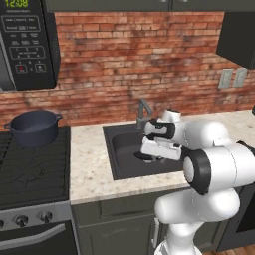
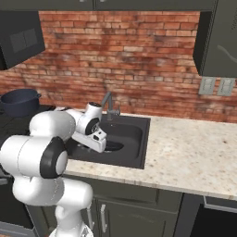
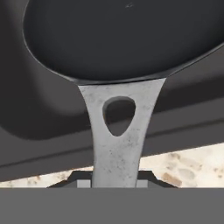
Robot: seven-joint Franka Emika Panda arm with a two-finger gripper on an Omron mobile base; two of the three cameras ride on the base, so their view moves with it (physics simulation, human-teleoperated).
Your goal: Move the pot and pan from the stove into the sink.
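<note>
Both base views look forward-down, left and right behind arm, sharing dark grey recessed sink; hand view close above it.

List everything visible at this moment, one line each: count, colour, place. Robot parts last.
pot: 1, dark blue-grey, on the back of the stove, left of the sink.
pan: 1, dark with a grey handle, held over the sink basin.
stove: 1, black with a silver-grey front and dark knobs, far left.
sink: 1, dark grey, set into the counter.
faucet: 1, grey, behind the sink.
counter: 1, beige speckled stone, around the sink.
microwave: 1, black, upper left above the stove.
brick wall: 1, red, behind the counter.
wall outlets: 2, grey, on the wall at right.
cabinets: dark grey, below the counter.
gripper: 1, dark fingertips, shut on the pan's handle.
arm: 1, white with dark joints, reaching over the sink.
</note>
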